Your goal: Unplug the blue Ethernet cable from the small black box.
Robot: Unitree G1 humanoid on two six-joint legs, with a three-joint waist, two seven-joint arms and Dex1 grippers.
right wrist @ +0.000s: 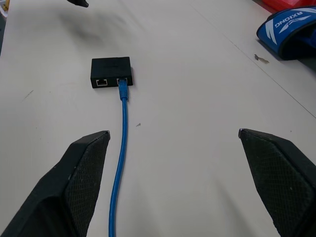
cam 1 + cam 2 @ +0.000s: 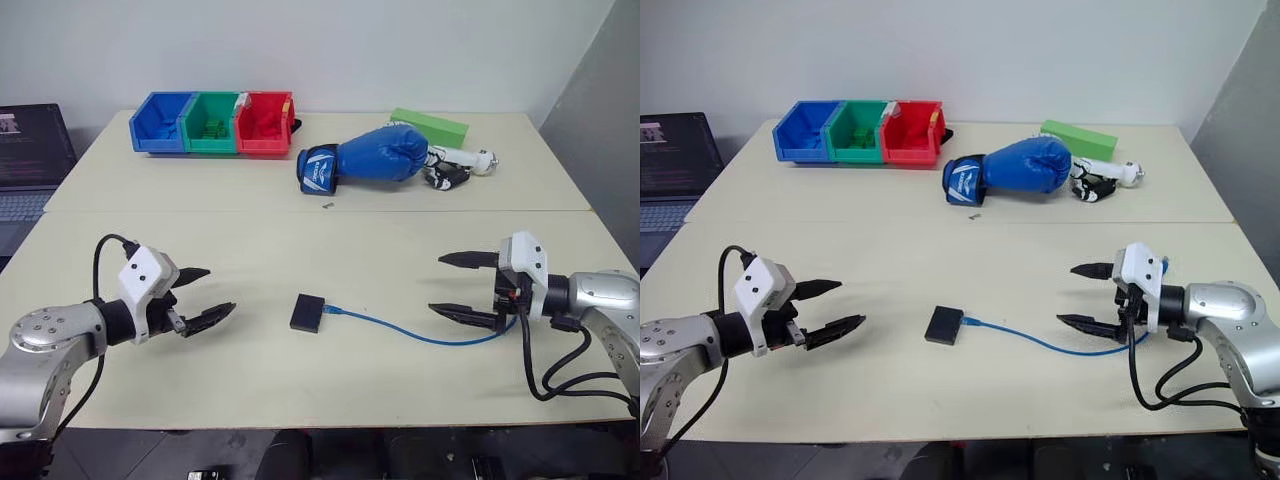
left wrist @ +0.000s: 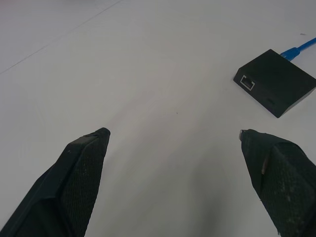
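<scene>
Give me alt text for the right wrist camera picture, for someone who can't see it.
A blue Ethernet cable runs up the pale table between the open right gripper's two black fingers and is plugged into one of two ports on a small black box. A blue boxing glove's cuff sits at the far corner.

One small black box (image 2: pixel 308 312), two ports on one edge, one port on opposite edge. One blue Ethernet cable (image 2: pixel 420 333), one end plugged in. Three bins: one blue bin (image 2: pixel 160 124), one green bin (image 2: pixel 211 123), one red bin (image 2: pixel 265 123). One blue boxing glove (image 2: pixel 365 158). One green block (image 2: pixel 430 126). One laptop (image 2: pixel 30 160). Two robot hands: left hand (image 2: pixel 207 295), right hand (image 2: pixel 452 285), two black fingers each, spread apart. Two surface panels joined at one seam.
</scene>
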